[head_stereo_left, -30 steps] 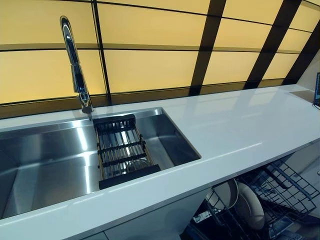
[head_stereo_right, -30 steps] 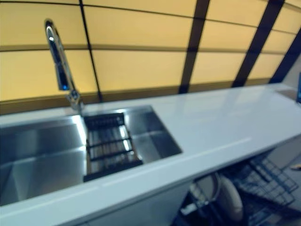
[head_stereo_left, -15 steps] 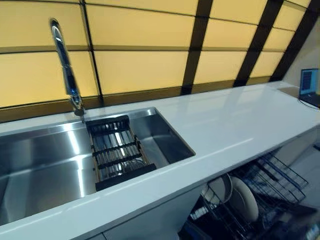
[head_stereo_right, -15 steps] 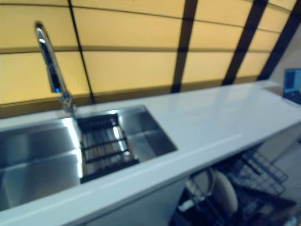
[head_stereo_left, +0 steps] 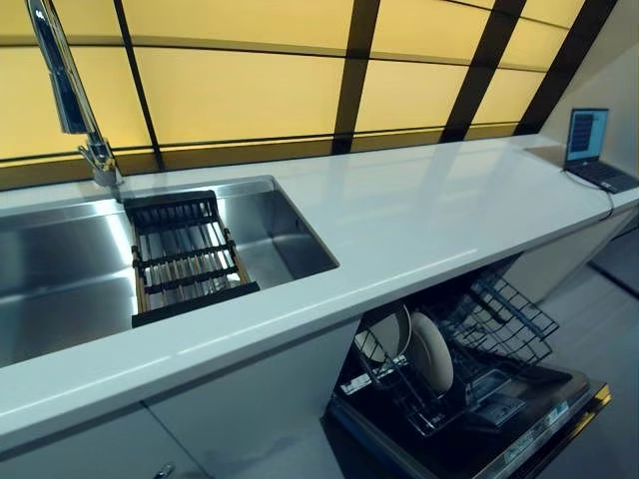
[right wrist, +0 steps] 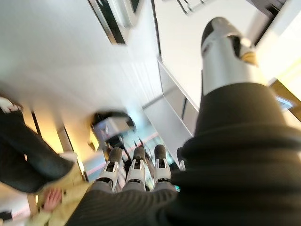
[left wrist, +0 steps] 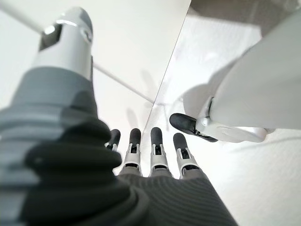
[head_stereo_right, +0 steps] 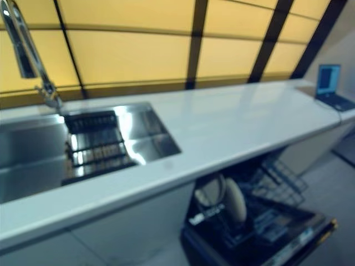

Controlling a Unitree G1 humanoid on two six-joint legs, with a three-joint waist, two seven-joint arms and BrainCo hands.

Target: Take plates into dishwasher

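White counter (head_stereo_left: 419, 220) above plates (head_stereo_left: 429, 351) in dishwasher rack (head_stereo_left: 499, 314), both hands' fingers (left wrist: 157, 148) (right wrist: 136, 165) straight, empty, elsewhere.

A long white counter (head_stereo_left: 429, 215) runs across the frame from lower left to upper right, in front of yellow wall panels. A steel sink (head_stereo_left: 60, 269) is set into its left part, with a dark slatted rack (head_stereo_left: 185, 259) lying across the basin below the tap (head_stereo_left: 70, 95). At the far upper right an open laptop (head_stereo_left: 591, 145) sits on the counter, with what looks like a cable trailing off it.
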